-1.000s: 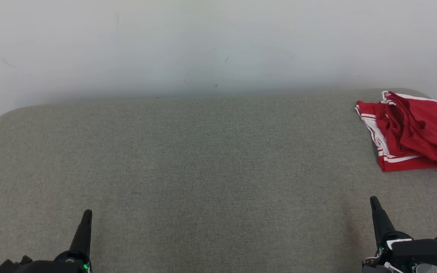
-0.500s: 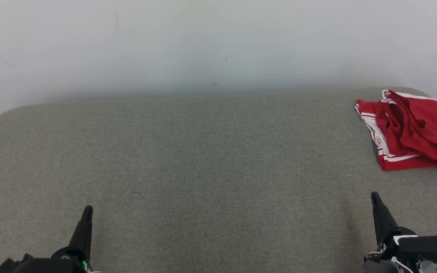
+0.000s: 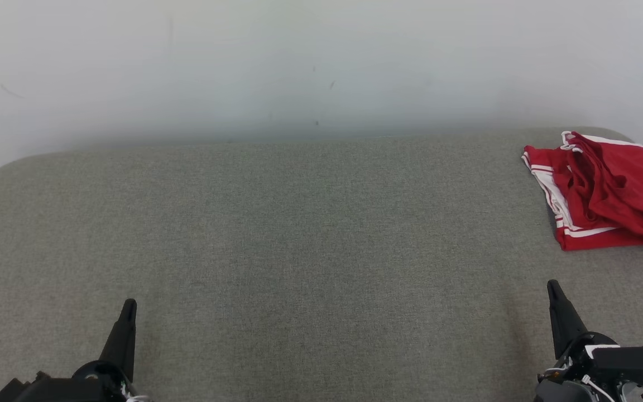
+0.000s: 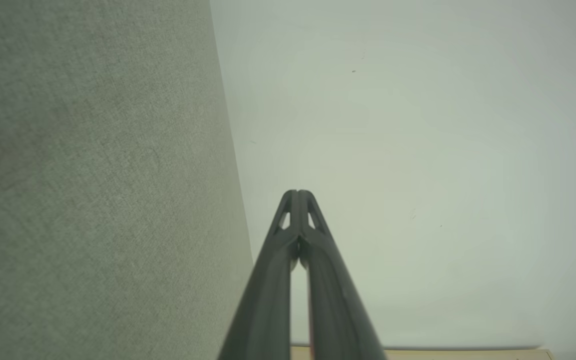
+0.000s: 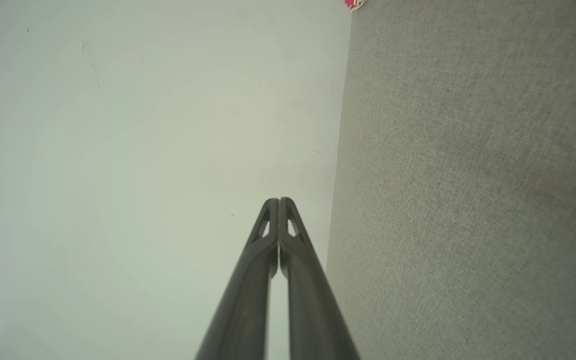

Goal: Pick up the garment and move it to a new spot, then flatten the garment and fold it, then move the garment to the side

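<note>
Red garment (image 3: 600, 192) lies loosely folded at the far right corner of the table (image 3: 299, 234), straight ahead of my right gripper (image 3: 553, 287) and well apart from my left gripper (image 3: 129, 306). Both have their fingers pressed together, empty. It could be dumped cloth or a finished set-aside.

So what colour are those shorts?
The garment is red with white stripes along its edges, clearest in the head view.

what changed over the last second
Both hands crept slightly forward, up the head view: the left hand and the right hand. Nothing was gripped or released; both stay shut and empty. The garment lies as before at the far right. The small shift of the whole picture is the camera's.
</note>
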You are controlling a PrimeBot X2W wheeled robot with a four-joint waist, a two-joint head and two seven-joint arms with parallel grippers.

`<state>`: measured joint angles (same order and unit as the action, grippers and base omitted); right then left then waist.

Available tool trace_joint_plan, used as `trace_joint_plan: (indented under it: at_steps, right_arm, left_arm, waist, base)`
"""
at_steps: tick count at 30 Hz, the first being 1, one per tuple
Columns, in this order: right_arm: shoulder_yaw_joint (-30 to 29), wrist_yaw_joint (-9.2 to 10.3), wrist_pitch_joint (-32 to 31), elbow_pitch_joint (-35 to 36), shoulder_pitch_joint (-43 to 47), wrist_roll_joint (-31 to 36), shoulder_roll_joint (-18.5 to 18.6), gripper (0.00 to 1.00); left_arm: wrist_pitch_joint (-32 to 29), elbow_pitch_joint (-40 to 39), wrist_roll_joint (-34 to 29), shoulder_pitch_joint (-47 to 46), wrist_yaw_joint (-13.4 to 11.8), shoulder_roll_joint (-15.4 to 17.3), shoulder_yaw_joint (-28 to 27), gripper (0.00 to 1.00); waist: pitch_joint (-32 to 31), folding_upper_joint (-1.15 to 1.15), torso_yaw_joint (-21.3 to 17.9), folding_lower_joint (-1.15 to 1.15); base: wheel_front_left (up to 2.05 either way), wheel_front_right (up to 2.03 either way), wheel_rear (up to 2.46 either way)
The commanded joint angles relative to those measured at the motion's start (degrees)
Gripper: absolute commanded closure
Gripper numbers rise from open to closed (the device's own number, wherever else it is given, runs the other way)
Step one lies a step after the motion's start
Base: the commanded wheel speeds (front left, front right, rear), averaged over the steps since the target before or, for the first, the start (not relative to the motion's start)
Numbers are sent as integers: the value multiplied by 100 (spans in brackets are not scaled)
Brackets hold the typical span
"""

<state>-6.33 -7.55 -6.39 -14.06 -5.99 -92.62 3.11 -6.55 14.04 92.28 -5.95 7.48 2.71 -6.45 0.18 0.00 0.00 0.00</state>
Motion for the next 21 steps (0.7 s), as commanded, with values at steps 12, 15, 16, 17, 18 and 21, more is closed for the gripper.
trace_joint_plan:
  at_steps: [12, 15, 16, 17, 18, 21]
  right_arm:
    - [-15, 12, -13, 11, -43, 12, -13, 100]
    - [-16, 12, -15, 11, -44, 14, -13, 100]
    - [-16, 12, -16, 11, -44, 14, -14, 100]
    - [-18, 12, -16, 11, -44, 15, -14, 100]
    - [-17, 12, -16, 11, -44, 15, -15, 100]
    - [-17, 12, -17, 11, -44, 17, -15, 100]
  left_arm:
    - [-18, 12, 26, -61, 5, 31, -17, 100]
    - [-18, 12, 26, -61, 5, 31, -17, 100]
    - [-18, 12, 26, -61, 5, 31, -17, 100]
    - [-18, 12, 26, -61, 5, 31, -17, 100]
    - [-18, 12, 26, -61, 5, 31, -17, 100]
    - [-18, 11, 26, -61, 5, 31, -17, 100]
  waist:
    - [0, 0, 0, 0]
    - [0, 0, 0, 0]
    - [0, 0, 0, 0]
    - [0, 0, 0, 0]
    - [0, 0, 0, 0]
    - [0, 0, 0, 0]
  base:
    - [0, 0, 0]
    - [0, 0, 0]
    - [0, 0, 0]
    - [0, 0, 0]
    - [0, 0, 0]
    - [0, 0, 0]
